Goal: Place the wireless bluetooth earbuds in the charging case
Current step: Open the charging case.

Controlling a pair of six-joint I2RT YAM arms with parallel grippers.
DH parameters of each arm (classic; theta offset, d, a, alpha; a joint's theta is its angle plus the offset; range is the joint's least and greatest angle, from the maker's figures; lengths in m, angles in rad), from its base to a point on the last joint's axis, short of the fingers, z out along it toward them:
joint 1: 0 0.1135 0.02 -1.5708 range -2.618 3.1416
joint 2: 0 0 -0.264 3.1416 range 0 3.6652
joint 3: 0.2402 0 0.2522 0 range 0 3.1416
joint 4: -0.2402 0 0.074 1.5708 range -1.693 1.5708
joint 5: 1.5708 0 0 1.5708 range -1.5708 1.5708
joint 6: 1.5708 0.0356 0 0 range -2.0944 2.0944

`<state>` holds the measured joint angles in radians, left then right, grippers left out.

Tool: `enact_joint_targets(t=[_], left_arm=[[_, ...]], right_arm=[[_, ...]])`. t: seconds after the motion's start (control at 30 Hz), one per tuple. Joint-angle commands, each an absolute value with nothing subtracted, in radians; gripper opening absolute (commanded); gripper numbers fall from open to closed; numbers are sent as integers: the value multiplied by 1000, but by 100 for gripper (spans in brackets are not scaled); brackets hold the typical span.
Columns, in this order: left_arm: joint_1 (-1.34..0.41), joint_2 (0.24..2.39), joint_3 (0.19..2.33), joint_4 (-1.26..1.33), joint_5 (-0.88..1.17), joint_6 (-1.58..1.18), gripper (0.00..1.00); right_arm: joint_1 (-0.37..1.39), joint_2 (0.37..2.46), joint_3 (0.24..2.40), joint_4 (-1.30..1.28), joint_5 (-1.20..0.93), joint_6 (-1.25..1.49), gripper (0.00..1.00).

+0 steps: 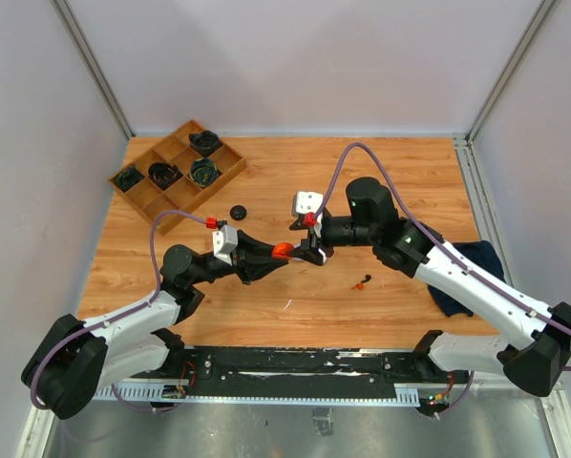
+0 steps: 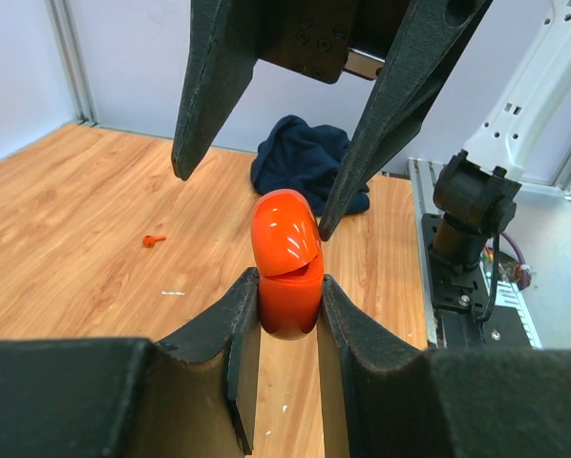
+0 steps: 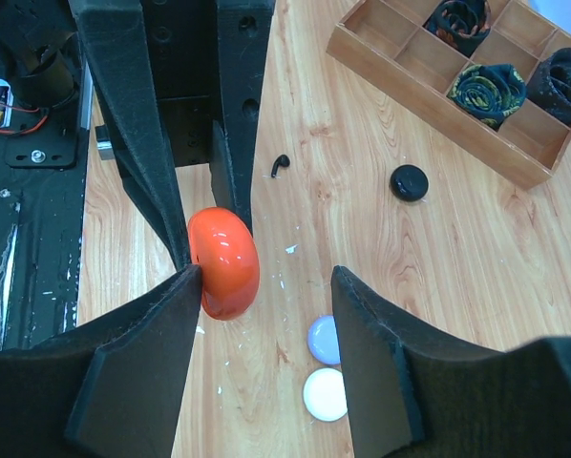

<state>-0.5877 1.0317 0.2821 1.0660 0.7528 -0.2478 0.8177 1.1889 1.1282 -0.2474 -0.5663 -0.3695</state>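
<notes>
Left gripper pinched the orange case, right gripper spread beside it. Right wrist alone showed a white case beneath.

Wooden tray far left, rolled cloths inside; navy cloth right

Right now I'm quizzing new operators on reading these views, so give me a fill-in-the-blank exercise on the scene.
1. The left gripper is shut on a case coloured ____.
2. The right gripper, close around that case, has its jaws ____.
3. The dark blue cloth lies on the table by the ____ arm.
Missing words: orange; open; right.
</notes>
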Motion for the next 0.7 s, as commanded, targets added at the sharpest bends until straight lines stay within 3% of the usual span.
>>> enact_joint_targets(t=[0.0, 0.4, 0.67], left_arm=[[-611, 1028, 276, 1095, 795, -241, 0], [-611, 1027, 270, 1095, 780, -242, 0], [-611, 1033, 232, 1103, 665, -225, 0]], right_arm=[[823, 1170, 1151, -211, -488, -370, 57], [823, 1163, 1160, -215, -482, -362, 57], [821, 1138, 1155, -244, -428, -297, 61]])
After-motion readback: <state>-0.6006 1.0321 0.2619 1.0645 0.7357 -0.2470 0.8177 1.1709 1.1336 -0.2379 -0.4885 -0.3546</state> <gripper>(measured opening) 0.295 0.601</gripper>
